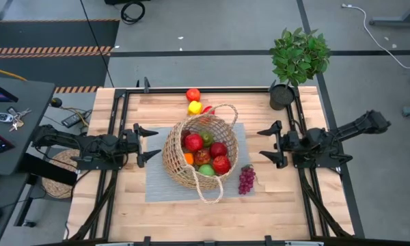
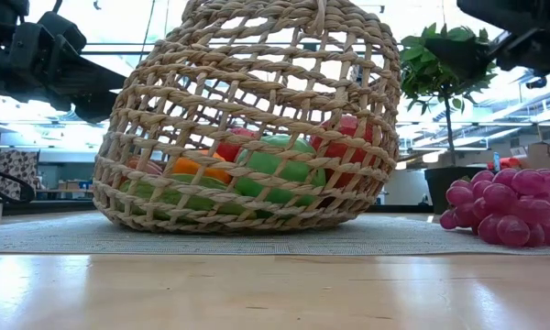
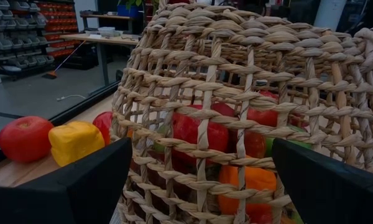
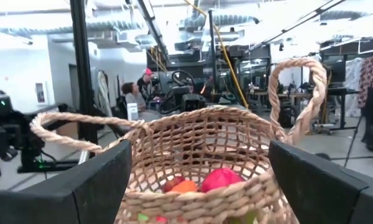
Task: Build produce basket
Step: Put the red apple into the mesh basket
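The tan wicker basket [image 1: 199,152] stands on a grey mat [image 1: 157,184] at mid-table, holding red, green and orange produce [image 1: 206,154]. A red piece [image 1: 193,94] and a yellow piece [image 1: 195,107] lie on the table behind it. Purple grapes [image 1: 247,180] lie on the mat's right edge. My left gripper [image 1: 147,144] is open, left of the basket, fingers toward it. My right gripper [image 1: 268,143] is open, right of the basket, fingers toward it. Neither touches anything.
A potted green plant [image 1: 297,61] stands at the far right corner. A flat round woven mat [image 1: 60,174] lies off the table's left edge. Bare wood lies along the near edge.
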